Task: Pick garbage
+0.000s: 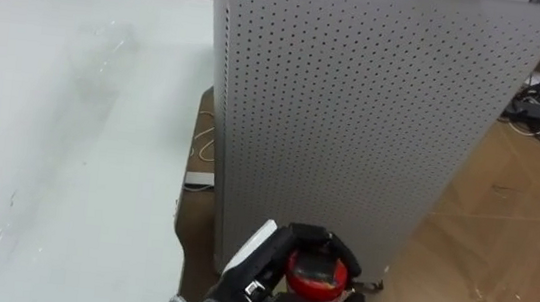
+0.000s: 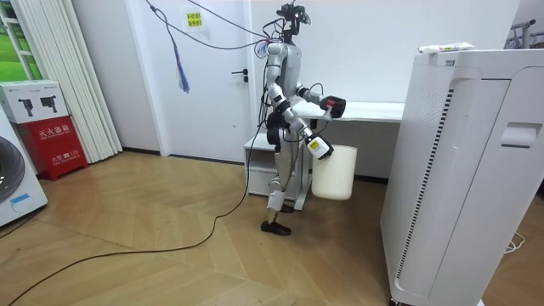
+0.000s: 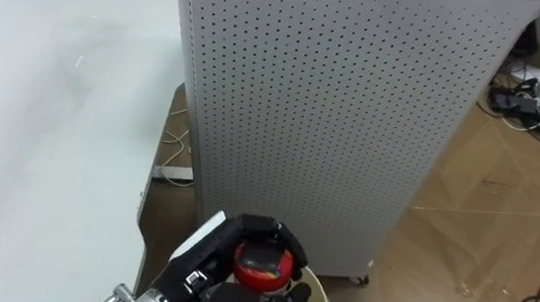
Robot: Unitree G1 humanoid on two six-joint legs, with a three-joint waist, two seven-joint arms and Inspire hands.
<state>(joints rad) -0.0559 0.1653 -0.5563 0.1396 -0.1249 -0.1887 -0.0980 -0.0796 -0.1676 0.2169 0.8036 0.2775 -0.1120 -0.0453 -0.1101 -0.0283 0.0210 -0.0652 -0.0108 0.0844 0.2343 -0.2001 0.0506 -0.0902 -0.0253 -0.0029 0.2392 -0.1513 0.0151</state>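
The left robot hand [image 1: 267, 271] is curled round a red item [image 1: 315, 274], the garbage, and holds it up in front of the body. In the room view a white bin [image 2: 333, 174] hangs below it, and the right robot hand [image 2: 319, 146] holds it up by the rim. The white table [image 1: 71, 130] lies to the left; a tall perforated unit [image 1: 355, 110] rises ahead. The pick looks done and the carry is in hand; the item is over the bin's mouth and the left hand is starting to open.
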